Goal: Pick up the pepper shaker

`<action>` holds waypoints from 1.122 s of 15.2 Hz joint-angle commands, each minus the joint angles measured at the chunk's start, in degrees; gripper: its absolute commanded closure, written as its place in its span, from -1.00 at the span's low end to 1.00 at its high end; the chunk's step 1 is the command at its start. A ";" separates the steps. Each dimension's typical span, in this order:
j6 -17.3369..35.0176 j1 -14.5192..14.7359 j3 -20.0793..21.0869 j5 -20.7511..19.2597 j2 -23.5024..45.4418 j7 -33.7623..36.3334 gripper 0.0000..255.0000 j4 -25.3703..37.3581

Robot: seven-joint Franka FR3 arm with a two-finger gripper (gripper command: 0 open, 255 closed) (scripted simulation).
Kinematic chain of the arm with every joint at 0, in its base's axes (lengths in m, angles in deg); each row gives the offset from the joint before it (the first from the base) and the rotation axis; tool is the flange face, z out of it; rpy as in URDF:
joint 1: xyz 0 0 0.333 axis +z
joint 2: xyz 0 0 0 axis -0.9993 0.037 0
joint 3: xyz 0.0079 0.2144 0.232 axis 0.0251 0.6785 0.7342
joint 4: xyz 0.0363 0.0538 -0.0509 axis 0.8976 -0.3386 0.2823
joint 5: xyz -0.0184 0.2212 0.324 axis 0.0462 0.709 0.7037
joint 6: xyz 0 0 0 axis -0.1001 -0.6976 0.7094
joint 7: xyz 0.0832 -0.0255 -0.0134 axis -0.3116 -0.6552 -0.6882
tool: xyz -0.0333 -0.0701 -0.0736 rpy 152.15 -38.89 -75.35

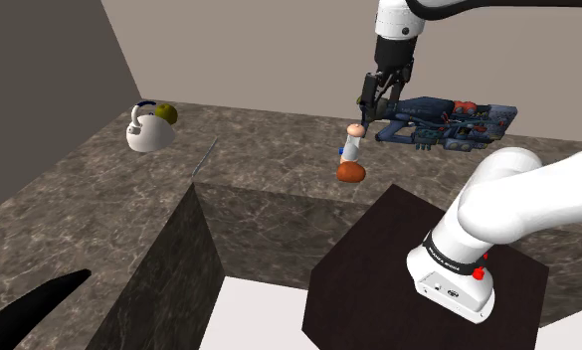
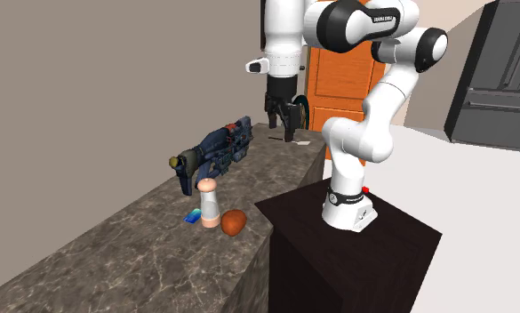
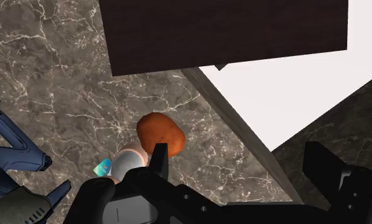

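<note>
The pepper shaker [image 1: 353, 145] [image 2: 209, 203] is a small pale cylinder with a peach rounded cap, standing upright on the dark marbled counter [image 1: 269, 214] near its edge. My black gripper [image 1: 376, 99] [image 2: 284, 120] hangs open in the air above the counter, higher than the shaker and a little off to one side, touching nothing. In the wrist view the shaker [image 3: 128, 159] peeks out just beside one finger [image 3: 159, 159], outside the gap of the gripper [image 3: 239, 153].
An orange-brown lump [image 1: 351, 171] [image 3: 160, 133] lies against the shaker. A small teal object [image 2: 193, 216] sits on its other side. A blue toy blaster [image 1: 443, 119] [image 2: 215, 153] lies close behind. A white kettle [image 1: 147, 129] stands far off. The dark stand [image 2: 356, 249] borders the counter.
</note>
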 commanded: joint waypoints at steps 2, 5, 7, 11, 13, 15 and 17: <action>1.80 -0.51 -0.57 -0.61 1.07 -0.14 -1.00 -0.65; 7.25 -2.05 -2.31 -2.39 4.71 -0.49 -1.00 -2.19; 10.89 -3.08 -3.49 -3.53 7.49 -0.67 -1.00 -2.84; 18.07 -5.10 -5.83 -5.61 13.79 -0.93 -1.00 -3.26; 21.56 -6.06 -7.00 -6.52 17.26 -1.02 -1.00 -3.01; 24.94 -6.96 -8.18 -7.32 20.91 -1.11 -1.00 -2.47; 28.19 -7.80 -9.34 -7.98 24.71 -1.22 -1.00 -1.64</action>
